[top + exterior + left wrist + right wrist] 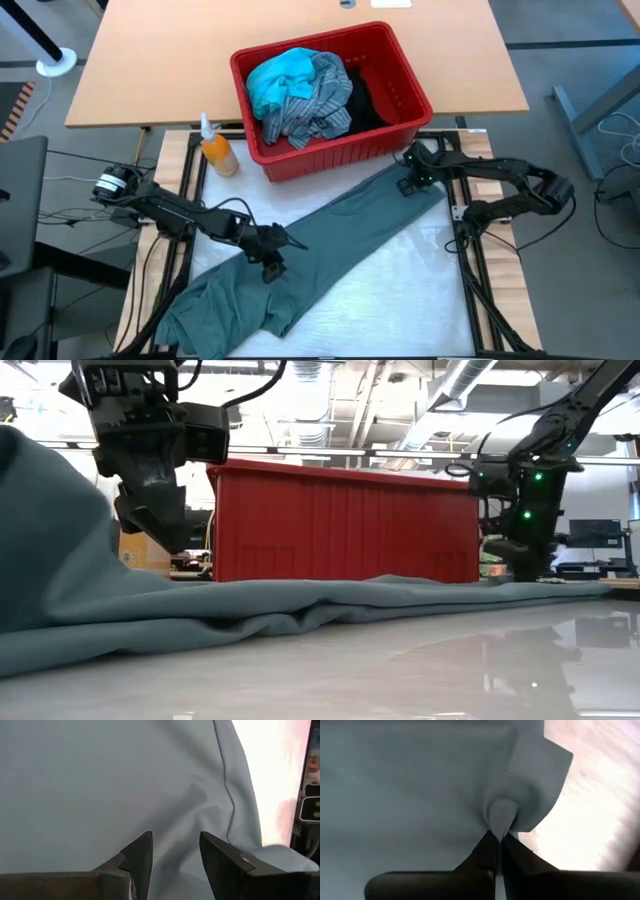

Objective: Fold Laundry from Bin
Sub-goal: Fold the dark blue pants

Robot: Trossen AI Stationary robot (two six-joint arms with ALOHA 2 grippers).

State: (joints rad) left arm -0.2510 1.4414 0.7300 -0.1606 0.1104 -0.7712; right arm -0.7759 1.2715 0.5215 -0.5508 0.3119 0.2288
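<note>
The grey-green garment (330,250) lies spread in a long slanting band on the white table, from the near left to the far right beside the red bin (395,140). The bin holds the turquoise garment (275,80), the striped shirt (310,105) and the black one (365,95). My left gripper (175,852) is open and hovers over the garment's middle left (272,250). My right gripper (499,840) is shut on the garment's far right end (415,183), close to the bin's near right corner. My right gripper pinches a small raised pucker of cloth on a stitched seam (501,815) near the garment's far right corner, between its two fingertips. The cloth around it lies low on the table; how many layers are in the pinch, I cannot tell.
An orange spray bottle (217,150) stands left of the bin, at the far left of the work surface. A wooden table (150,60) lies behind and under the bin. Bare white surface (400,300) shows on the near right.
</note>
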